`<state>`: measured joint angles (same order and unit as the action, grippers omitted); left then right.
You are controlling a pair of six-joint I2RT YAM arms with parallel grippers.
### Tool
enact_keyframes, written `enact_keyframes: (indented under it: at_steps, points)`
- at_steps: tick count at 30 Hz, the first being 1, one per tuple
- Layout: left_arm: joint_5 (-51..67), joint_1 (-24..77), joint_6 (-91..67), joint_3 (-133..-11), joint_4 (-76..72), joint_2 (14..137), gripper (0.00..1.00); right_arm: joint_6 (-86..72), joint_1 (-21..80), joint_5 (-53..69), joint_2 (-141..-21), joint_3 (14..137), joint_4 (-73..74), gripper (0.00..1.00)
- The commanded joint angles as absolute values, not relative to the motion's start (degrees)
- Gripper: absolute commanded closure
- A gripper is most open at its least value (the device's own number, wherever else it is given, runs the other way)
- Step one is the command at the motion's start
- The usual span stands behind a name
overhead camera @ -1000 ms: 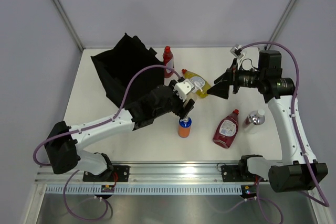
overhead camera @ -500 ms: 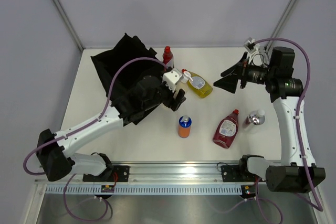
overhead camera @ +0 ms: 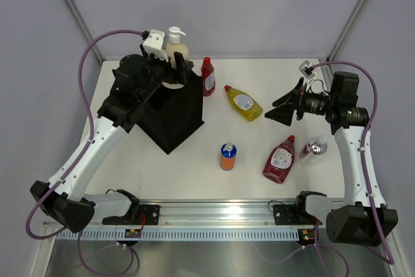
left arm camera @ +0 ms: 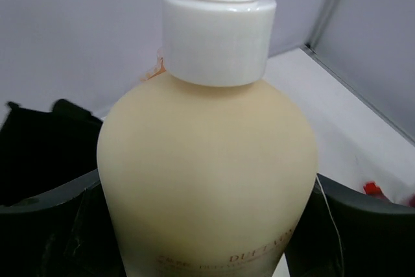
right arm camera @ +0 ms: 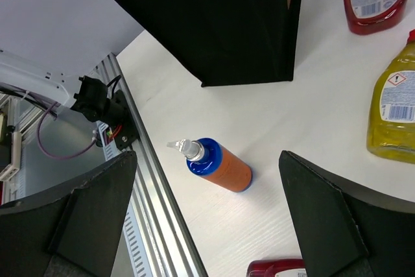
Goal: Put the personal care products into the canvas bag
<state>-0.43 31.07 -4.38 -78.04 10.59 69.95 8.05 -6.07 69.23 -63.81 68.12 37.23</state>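
half a second ago the left gripper (overhead camera: 174, 66) was sitting low near table centre; now it is hanging raised at eleven o'clock, clamping the cream bottle (overhead camera: 176, 47) above the far side of the black bag (overhead camera: 170, 113). the right gripper (overhead camera: 285, 103) is hovering at two o'clock, fingers apart and holding nothing. the left wrist view is showing faint lettering on the cream bottle, which is unseen from above. six products and one bag are showing. going outward, the orange bottle (overhead camera: 227, 157), maroon bottle (overhead camera: 279, 159), silver can (overhead camera: 314, 147), yellow bottle (overhead camera: 244, 104) and red bottle (overhead camera: 207, 77) are sitting outside the bag.
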Motion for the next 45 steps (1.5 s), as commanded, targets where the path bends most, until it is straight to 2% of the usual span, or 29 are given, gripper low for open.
enact_keyframes:
  at_steps: [1, 6, 10, 18, 23, 27, 28, 29, 31, 33, 35, 36, 39, 45]
  points:
    - [-5.34, 24.28, -11.93, -85.23, -0.10, 72.41, 1.00, 10.81, -6.33, 72.06, -64.51, 65.93, 35.60, 0.01]
    - [-14.05, 21.62, -11.43, -89.73, 2.90, 80.15, 1.00, 13.79, -6.33, 73.92, -67.23, 63.72, 36.03, 0.00]
    - [-14.16, 18.99, -11.69, -89.65, 5.09, 83.67, 1.00, 15.38, -6.33, 74.27, -68.81, 62.49, 36.47, 0.00]
    - [-11.95, 15.21, -12.04, -77.98, 2.20, 84.29, 1.00, 17.23, -6.33, 73.83, -70.84, 61.70, 36.91, 0.00]
    - [-10.47, 13.71, -12.04, -74.89, 2.64, 86.30, 0.99, 18.54, -6.33, 73.48, -72.33, 61.79, 37.79, 0.00]
    - [-8.62, 13.45, -12.13, -75.49, 3.77, 89.20, 0.82, 19.07, -6.33, 73.30, -72.86, 61.87, 38.23, 0.01]
    - [-8.44, 13.36, -12.22, -76.19, 4.21, 89.82, 0.74, 19.33, -6.33, 73.30, -72.86, 61.87, 38.41, 0.01]
    - [-7.74, 13.36, -12.30, -76.64, 4.48, 91.13, 0.60, 19.42, -6.33, 73.21, -72.77, 61.87, 38.50, 0.00]
    - [-7.38, 13.27, -12.92, -77.95, 5.44, 92.28, 0.43, 19.60, -6.33, 73.13, -72.77, 61.70, 38.58, 0.00]
    - [-6.68, 13.27, -13.44, -78.83, 6.93, 94.04, 0.22, 19.95, -6.33, 72.86, -72.77, 61.70, 38.76, 0.01]
    - [-6.24, 13.27, -13.80, -79.63, 7.47, 95.01, 0.14, 20.21, -6.33, 72.69, -72.77, 61.61, 39.02, 0.01]
    - [-6.24, 13.27, -13.97, -79.72, 7.91, 95.62, 0.06, 20.30, -6.33, 72.69, -72.86, 61.70, 39.02, 0.00]
    - [-5.80, 13.10, -14.24, -79.54, 7.73, 95.80, 0.01, 21.18, -6.33, 72.86, -73.04, 61.87, 39.99, 0.00]
    - [-3.52, 12.57, -13.98, -81.12, 8.61, 95.19, 0.01, 24.34, -6.33, 72.60, -73.39, 62.31, 42.53, 0.01]
